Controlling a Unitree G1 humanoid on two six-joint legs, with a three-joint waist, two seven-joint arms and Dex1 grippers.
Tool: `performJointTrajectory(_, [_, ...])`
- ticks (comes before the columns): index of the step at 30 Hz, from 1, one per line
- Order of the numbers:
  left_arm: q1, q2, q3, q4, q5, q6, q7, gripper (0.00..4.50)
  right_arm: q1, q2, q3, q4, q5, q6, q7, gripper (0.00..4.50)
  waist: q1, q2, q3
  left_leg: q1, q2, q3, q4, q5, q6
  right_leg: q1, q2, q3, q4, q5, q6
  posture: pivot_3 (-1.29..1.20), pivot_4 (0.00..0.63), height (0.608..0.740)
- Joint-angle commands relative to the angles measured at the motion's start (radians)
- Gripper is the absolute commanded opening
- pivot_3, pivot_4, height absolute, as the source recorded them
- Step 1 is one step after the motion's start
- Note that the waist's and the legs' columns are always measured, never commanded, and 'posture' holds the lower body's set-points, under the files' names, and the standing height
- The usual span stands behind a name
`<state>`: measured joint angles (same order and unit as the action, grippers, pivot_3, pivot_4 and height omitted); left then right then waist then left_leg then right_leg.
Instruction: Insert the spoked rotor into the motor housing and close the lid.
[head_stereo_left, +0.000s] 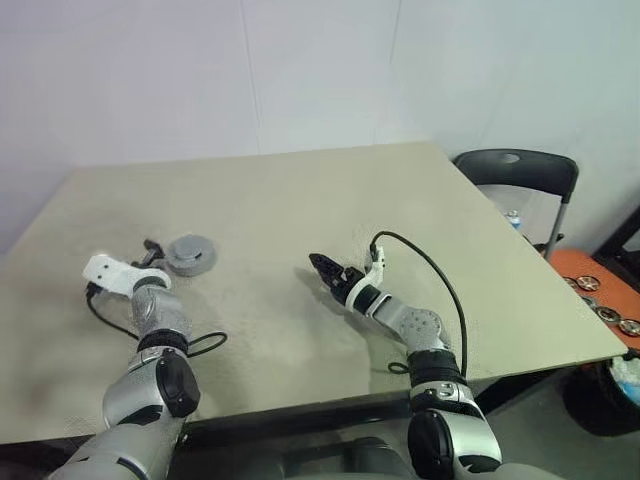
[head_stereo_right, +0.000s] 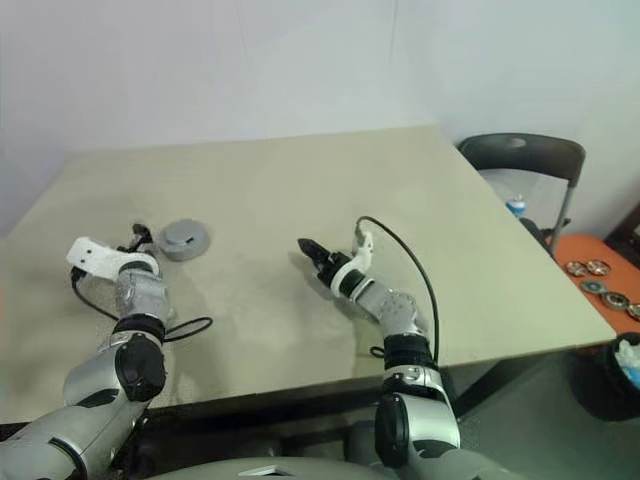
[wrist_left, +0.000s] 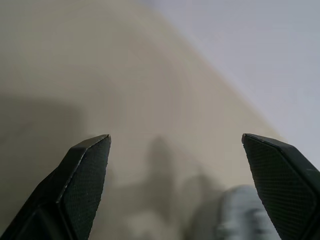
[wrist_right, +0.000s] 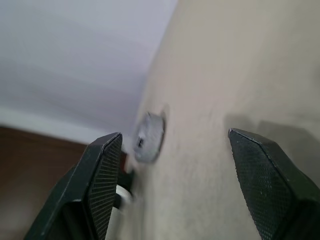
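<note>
A grey round puck stands on the table (head_stereo_left: 300, 200) at the left: the lid (head_stereo_left: 190, 251), with a small raised centre, lies on top of a thicker round body, the motor housing (head_stereo_left: 192, 266). Its windings are covered. The spoked rotor is hidden. My left gripper (head_stereo_left: 155, 252) is just left of the puck, level with it and open, with nothing between its fingers; in the left wrist view the lid (wrist_left: 245, 215) lies beside one fingertip (wrist_left: 280, 170). My right gripper (head_stereo_left: 318, 264) hovers open and empty over the table's middle, pointing toward the lid (wrist_right: 150, 136).
A black chair (head_stereo_left: 520, 170) stands past the table's far right corner. An orange tray (head_stereo_left: 600, 290) with several round metal parts sits low on the right, beside the table's right edge. Black cables loop from both wrists.
</note>
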<state>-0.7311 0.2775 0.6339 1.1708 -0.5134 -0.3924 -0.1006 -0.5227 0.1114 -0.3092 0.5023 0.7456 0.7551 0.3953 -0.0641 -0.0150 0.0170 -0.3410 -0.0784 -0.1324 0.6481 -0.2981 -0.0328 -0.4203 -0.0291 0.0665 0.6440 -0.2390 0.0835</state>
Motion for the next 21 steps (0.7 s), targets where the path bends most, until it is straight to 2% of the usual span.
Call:
performJointTrajectory(1, [-0.023, 0.006, -0.143, -0.121, 0.063, -0.005, -0.332, 4.46, 0.016, -0.039, 0.133, -0.14, -0.119, -0.092, 0.05, 3.54, 0.011, 0.0, 0.0, 0.0, 0.0, 0.0, 0.0, 0.0, 0.0, 0.0, 0.0, 0.0, 0.0, 0.0, 0.0, 0.0, 0.0, 0.74])
performJointTrajectory(6, [0.095, 0.003, -0.333, -0.341, 0.091, 0.1, -0.71, 4.46, 0.054, -0.127, 0.279, -0.301, -0.243, -0.175, 0.111, 3.54, 0.01, 0.001, 0.0, 0.0, -0.001, 0.001, -0.001, 0.0, 0.0, 0.0, 0.0, 0.0, -0.002, 0.0, 0.0, 0.0, 0.0, 0.74])
performJointTrajectory(9, [0.181, 0.023, -0.392, -0.481, 0.072, 0.2, -0.825, 4.46, 0.07, -0.195, 0.329, -0.356, -0.311, -0.229, 0.134, 3.54, -0.004, 0.001, 0.0, 0.0, 0.001, 0.001, -0.002, 0.0, 0.0, 0.0, 0.0, 0.001, -0.003, 0.0, 0.0, 0.0, 0.0, 0.74])
performJointTrajectory(15, [0.33, 0.068, -0.457, -0.709, 0.073, 0.322, -0.9, 4.46, 0.089, -0.283, 0.363, -0.391, -0.398, -0.326, 0.16, 3.54, -0.003, 0.001, 0.001, 0.001, 0.003, 0.0, -0.001, 0.0, 0.0, 0.0, 0.001, 0.001, -0.002, 0.0, 0.0, 0.0, 0.0, 0.74])
performJointTrajectory(18, [0.39, 0.084, -0.465, -0.798, 0.061, 0.372, -0.914, 4.5, 0.095, -0.315, 0.38, -0.377, -0.429, -0.343, 0.181, 4.38, 0.004, 0.001, 0.001, 0.002, 0.003, 0.0, -0.001, 0.0, 0.0, 0.003, 0.001, 0.001, -0.003, 0.0, 0.0, 0.0, 0.0, 0.74])
performJointTrajectory(21, [0.434, 0.089, -0.476, -0.876, 0.066, 0.416, -0.896, 4.5, 0.093, -0.329, 0.391, -0.34, -0.465, -0.364, 0.179, 4.45, 0.013, 0.002, 0.001, 0.003, 0.002, 0.0, -0.001, 0.0, 0.001, 0.006, 0.001, 0.001, -0.006, 0.0, 0.0, 0.0, 0.0, 0.74])
